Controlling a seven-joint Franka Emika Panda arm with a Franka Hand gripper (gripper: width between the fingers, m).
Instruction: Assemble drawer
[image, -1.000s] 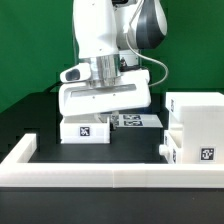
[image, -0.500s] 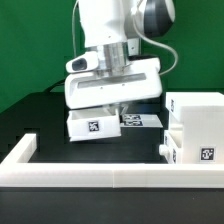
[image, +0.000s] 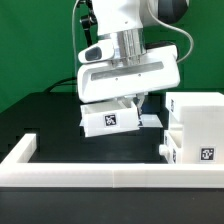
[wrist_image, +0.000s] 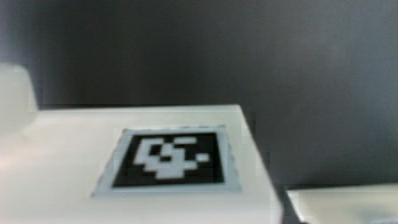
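Observation:
My gripper (image: 129, 100) hangs from the wide white hand and is shut on a small white drawer part (image: 110, 119) with a black marker tag on its face. The part is off the black table and tilted, its right end higher. It hangs just to the exterior view's left of the large white drawer box (image: 196, 125), with a small gap between them. In the wrist view the same part (wrist_image: 107, 140) fills the lower left of the frame with its tag (wrist_image: 169, 158). My fingertips are hidden there.
A white raised border (image: 110, 178) runs along the table's front and left side. The marker board (image: 152, 121) lies behind the held part, mostly hidden. A small white piece (image: 165, 148) sits at the big box's lower left corner. Green backdrop behind.
My gripper has moved to the exterior view's right and upward with the small white part. The part has left the table and tilted, and is closer to the big box.

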